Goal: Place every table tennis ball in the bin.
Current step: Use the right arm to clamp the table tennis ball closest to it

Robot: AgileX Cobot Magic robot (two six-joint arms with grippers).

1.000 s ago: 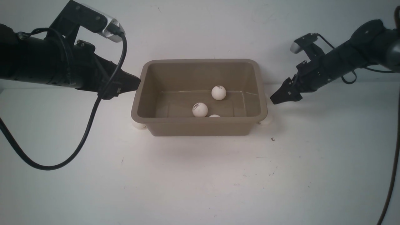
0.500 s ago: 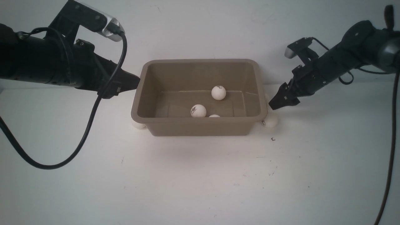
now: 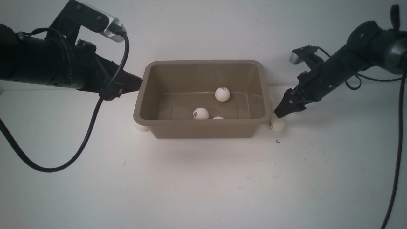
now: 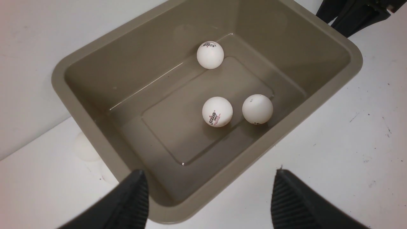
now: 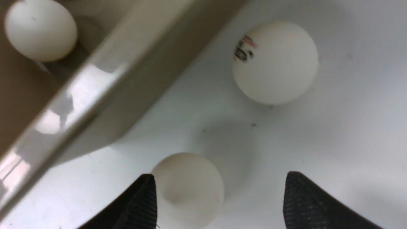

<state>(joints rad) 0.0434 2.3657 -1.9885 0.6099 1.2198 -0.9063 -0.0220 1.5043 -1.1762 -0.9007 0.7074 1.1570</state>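
Note:
The taupe bin (image 3: 203, 63) stands mid-table and holds three table tennis balls (image 3: 222, 94) (image 3: 200, 113) (image 3: 218, 118). The left wrist view shows the same three balls (image 4: 210, 55) (image 4: 217, 111) (image 4: 257, 109) on the bin (image 4: 58, 79) floor. My left gripper (image 3: 133, 84) hovers open at the bin's left rim, empty (image 4: 208, 190). My right gripper (image 3: 281, 111) is low beside the bin's right near corner, open (image 5: 219, 194). A plain ball (image 5: 187, 187) lies between its fingers, close to one finger. A marked ball (image 5: 275, 62) (image 3: 277, 124) lies farther out on the table.
One more ball (image 3: 141, 128) rests against the bin's left near corner, partly hidden under the rim. A black cable (image 3: 79, 149) loops over the table on the left. The white wall rises just behind the bin.
My right gripper has dropped and moved in toward the bin's right near corner. The ball there has rolled out to the right. One ball inside the bin has rolled slightly nearer.

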